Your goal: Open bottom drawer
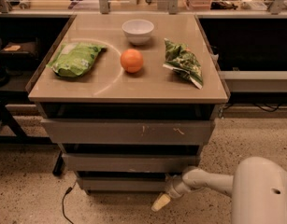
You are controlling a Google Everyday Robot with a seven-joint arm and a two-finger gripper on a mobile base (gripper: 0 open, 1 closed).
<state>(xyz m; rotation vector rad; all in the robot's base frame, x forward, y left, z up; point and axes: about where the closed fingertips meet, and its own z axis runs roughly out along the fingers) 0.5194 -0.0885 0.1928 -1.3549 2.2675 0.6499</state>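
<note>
The bottom drawer [122,185] is the slimmest of three grey drawers under the tan table top, low near the floor, its plain front about flush with the cabinet. My gripper [161,202] is at the end of the white arm, just below and in front of the drawer's right end, close to the floor. One pale yellowish fingertip [160,202] shows. The middle drawer [129,163] and the wide top drawer [128,132] with pale scratch marks sit above.
On the table top [105,85] lie a green bag [75,58], an orange [132,60], a white bowl [138,30] and a dark green snack bag [183,62]. A black cable [64,204] lies on the speckled floor at left. My white arm body [262,192] fills the lower right.
</note>
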